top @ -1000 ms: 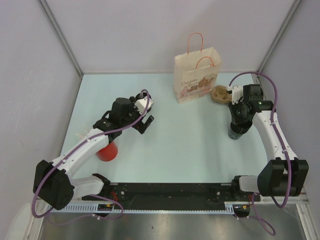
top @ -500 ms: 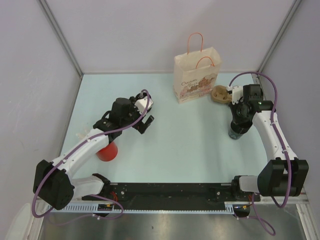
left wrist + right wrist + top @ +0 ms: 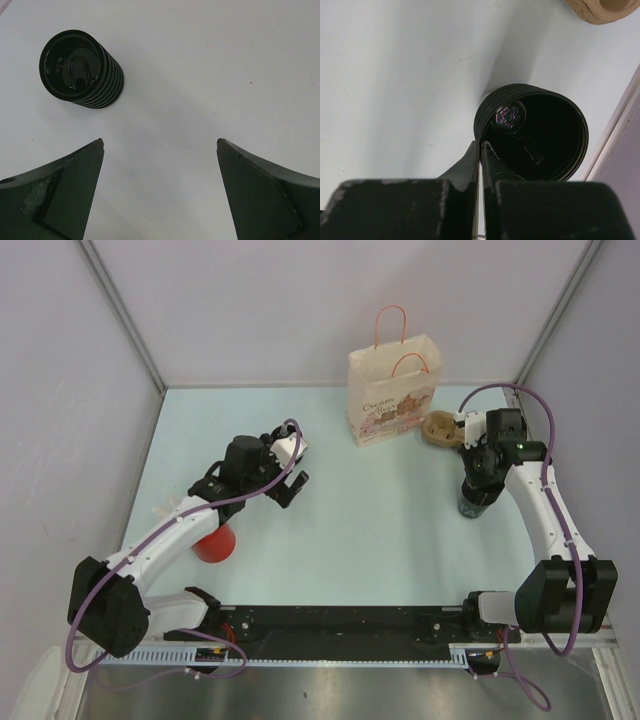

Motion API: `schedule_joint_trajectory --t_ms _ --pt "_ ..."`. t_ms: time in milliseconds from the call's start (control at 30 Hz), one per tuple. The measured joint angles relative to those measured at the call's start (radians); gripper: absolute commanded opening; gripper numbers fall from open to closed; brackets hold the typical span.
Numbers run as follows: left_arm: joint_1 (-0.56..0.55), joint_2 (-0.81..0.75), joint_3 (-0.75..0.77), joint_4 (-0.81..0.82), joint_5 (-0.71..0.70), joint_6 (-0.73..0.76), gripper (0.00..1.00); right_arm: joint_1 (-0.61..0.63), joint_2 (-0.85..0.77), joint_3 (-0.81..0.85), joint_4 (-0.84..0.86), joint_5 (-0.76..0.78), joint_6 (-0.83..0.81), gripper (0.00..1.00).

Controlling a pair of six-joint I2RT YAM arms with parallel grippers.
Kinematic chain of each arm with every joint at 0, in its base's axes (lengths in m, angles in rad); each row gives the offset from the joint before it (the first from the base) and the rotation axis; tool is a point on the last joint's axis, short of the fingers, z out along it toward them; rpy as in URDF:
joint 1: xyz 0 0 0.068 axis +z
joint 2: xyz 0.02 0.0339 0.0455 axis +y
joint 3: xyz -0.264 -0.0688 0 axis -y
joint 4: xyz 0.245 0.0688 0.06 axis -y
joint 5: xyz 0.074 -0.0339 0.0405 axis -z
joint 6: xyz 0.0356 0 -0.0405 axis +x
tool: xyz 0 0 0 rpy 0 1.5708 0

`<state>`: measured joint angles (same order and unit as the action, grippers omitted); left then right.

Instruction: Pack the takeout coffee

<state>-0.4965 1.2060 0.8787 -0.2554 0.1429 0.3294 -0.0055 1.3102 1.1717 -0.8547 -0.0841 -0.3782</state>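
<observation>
We see the black cup (image 3: 540,130) standing upright on the pale blue surface (image 3: 370,530), at its right side, well in front of the paper bag (image 3: 393,390) and the brown cardboard carrier (image 3: 438,428) beside the bag. The cup is ribbed round its outside, open-topped and dark inside, with a small glint at the bottom. The right pincer (image 3: 480,148) is pressed together on the near rim, pinching the cup's wall. The left pincer (image 3: 160,142) hangs spread wide over bare surface; ahead of it to the left stands a lidded cup (image 3: 82,69), ribbed and dark in that view.
</observation>
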Motion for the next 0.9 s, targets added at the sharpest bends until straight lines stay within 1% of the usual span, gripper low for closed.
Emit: schedule_joint_trajectory --t_ms 433,900 --pt "0.000 0.000 0.000 0.000 0.000 0.000 1.00 0.000 -0.023 -0.006 0.008 0.017 -0.001 0.00" --pt "0.000 0.005 0.000 0.000 0.000 0.000 0.99 0.048 -0.053 -0.018 0.032 0.060 -0.015 0.00"
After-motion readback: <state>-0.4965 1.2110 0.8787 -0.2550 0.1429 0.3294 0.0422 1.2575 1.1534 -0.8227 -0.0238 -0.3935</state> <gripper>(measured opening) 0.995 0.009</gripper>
